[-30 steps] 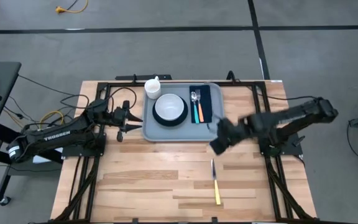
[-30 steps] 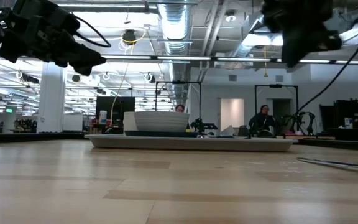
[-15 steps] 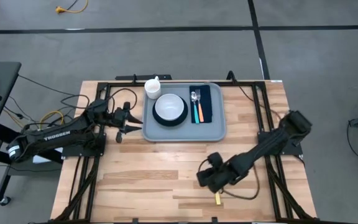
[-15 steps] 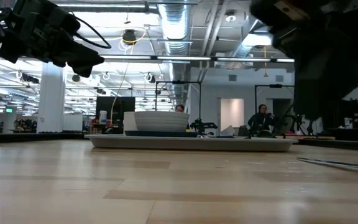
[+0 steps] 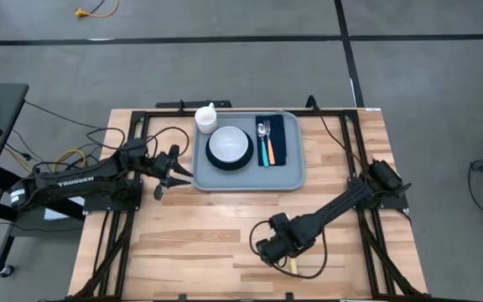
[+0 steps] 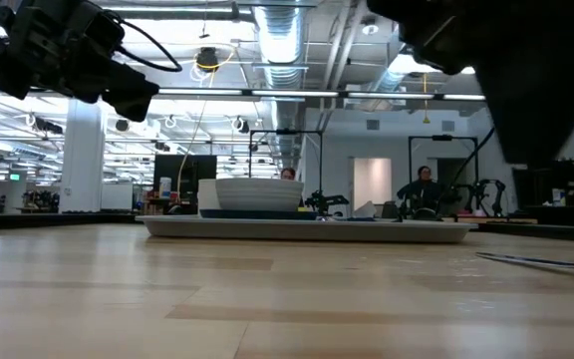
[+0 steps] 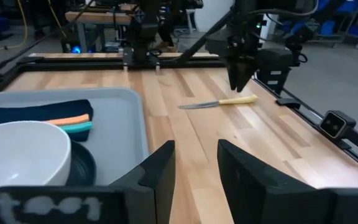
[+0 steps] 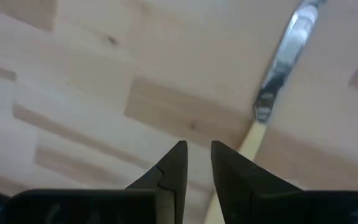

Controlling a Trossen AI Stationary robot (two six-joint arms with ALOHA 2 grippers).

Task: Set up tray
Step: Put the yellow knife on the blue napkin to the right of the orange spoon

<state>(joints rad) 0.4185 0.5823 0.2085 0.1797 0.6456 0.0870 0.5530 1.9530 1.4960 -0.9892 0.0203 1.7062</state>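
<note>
The grey-blue tray (image 5: 250, 178) lies at the table's far middle, holding a white bowl (image 5: 229, 145) on a dark plate and a navy napkin (image 5: 278, 138) with a fork and spoon on it. A white cup (image 5: 205, 118) stands at its far left corner. A yellow-handled knife (image 7: 219, 102) lies flat on the wood near the near edge. My right gripper (image 8: 195, 155) hovers just above it, pointing down, fingers a narrow gap apart beside the handle (image 8: 248, 144). My left gripper (image 7: 194, 152) is open, level, by the tray's left edge (image 5: 194, 172).
Bare wood stretches between the tray and the near edge around the knife (image 6: 536, 262). Black frame rails (image 5: 367, 210) run along both table sides. Cables (image 5: 74, 155) trail off the left. The room behind holds benches and a seated person (image 6: 422, 189).
My right arm has swung from beside the tray's right edge toward the near edge and come down, and now stands over the knife, hiding most of it from above. My left gripper has edged slightly toward the near edge. The knife and tray have stayed put.
</note>
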